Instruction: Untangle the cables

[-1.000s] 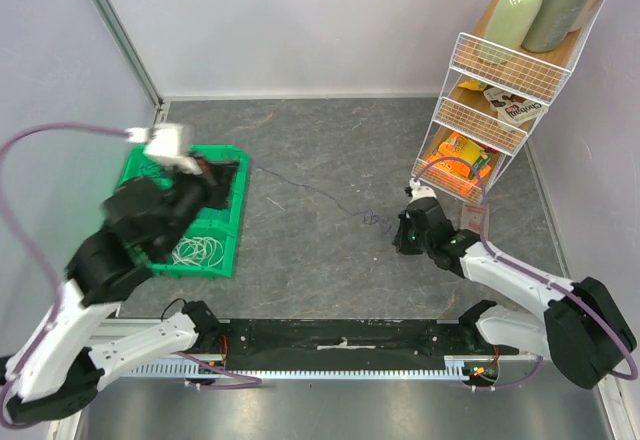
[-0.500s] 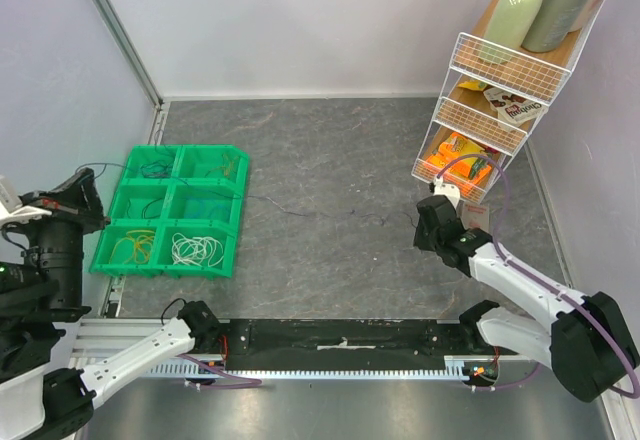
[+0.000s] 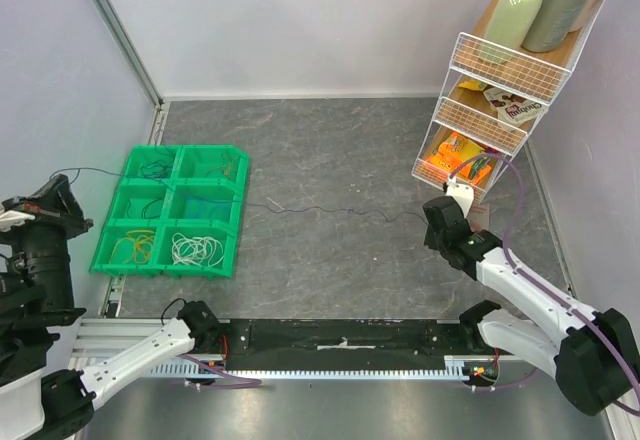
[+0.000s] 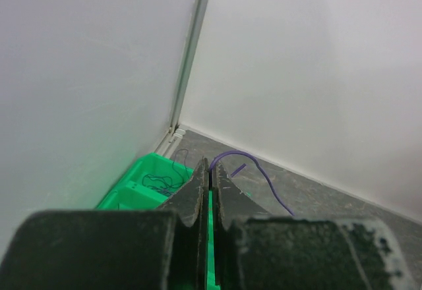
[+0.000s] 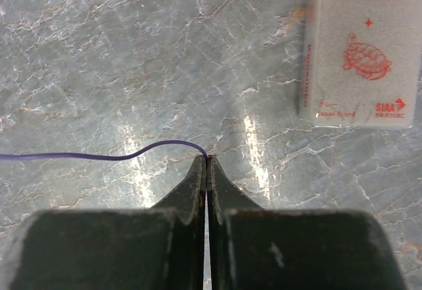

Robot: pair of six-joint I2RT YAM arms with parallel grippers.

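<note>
A thin purple cable [image 3: 320,209] runs nearly straight across the grey table between my two grippers. My left gripper [image 3: 58,188] is at the far left, raised beside the green tray [image 3: 172,193], and is shut on one end of the cable [image 4: 264,179] at its fingertips [image 4: 212,166]. My right gripper [image 3: 430,225] is low over the table at the right and is shut on the other end [image 5: 99,156] at its tips [image 5: 206,159]. The tray's compartments hold other coiled cables: dark [image 3: 155,168], orange [image 3: 232,165], yellow [image 3: 130,248] and white [image 3: 195,250].
A white wire shelf rack [image 3: 490,110] with bottles and packets stands at the back right. A sponge box [image 5: 359,46] lies on the table just beyond my right gripper. Walls close the left, back and right sides.
My left arm has swung back from over the tray to the far left, and my right gripper has moved right. The purple cable's kink has been pulled out and it now lies almost straight.
</note>
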